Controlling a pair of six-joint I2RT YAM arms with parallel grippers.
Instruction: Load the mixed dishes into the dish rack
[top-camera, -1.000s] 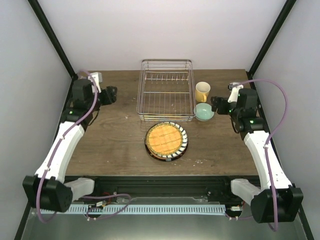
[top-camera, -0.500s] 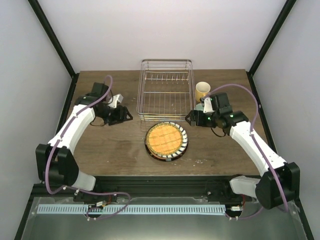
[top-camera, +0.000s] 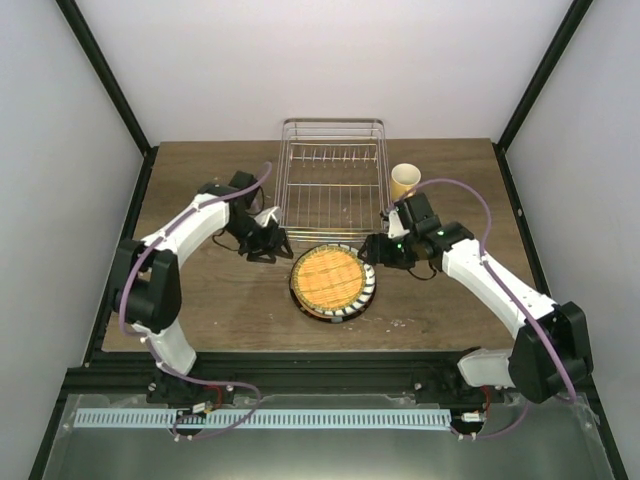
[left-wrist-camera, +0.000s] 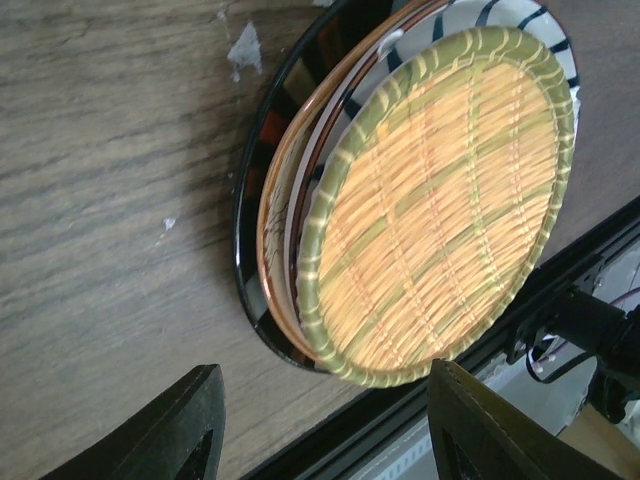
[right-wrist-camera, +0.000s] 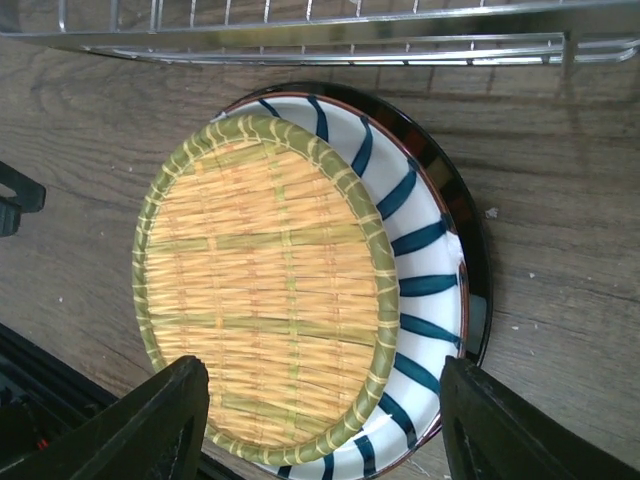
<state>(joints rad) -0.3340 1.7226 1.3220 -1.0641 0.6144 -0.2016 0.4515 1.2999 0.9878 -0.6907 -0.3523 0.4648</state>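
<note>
Several plates lie stacked flat just in front of the rack (top-camera: 332, 238): a woven plate (top-camera: 332, 279) on top, a blue-striped white plate (right-wrist-camera: 425, 285) under it showing on the right, a brown-rimmed tan plate below that, and a dark plate (right-wrist-camera: 478, 290) at the bottom. The silver wire rack sits at the back middle of the table (top-camera: 220, 300). A yellow mug (top-camera: 404, 182) stands upright beside its right wall.

Robotics lab test cell: plain white panels (top-camera: 330, 60) and black frame posts (top-camera: 104, 70) enclose a wood-grain bench (top-camera: 220, 300). A left arm (top-camera: 185, 228) and right arm (top-camera: 490, 280), trailing purple cables (top-camera: 455, 182), are bolted along its near edge.
</note>
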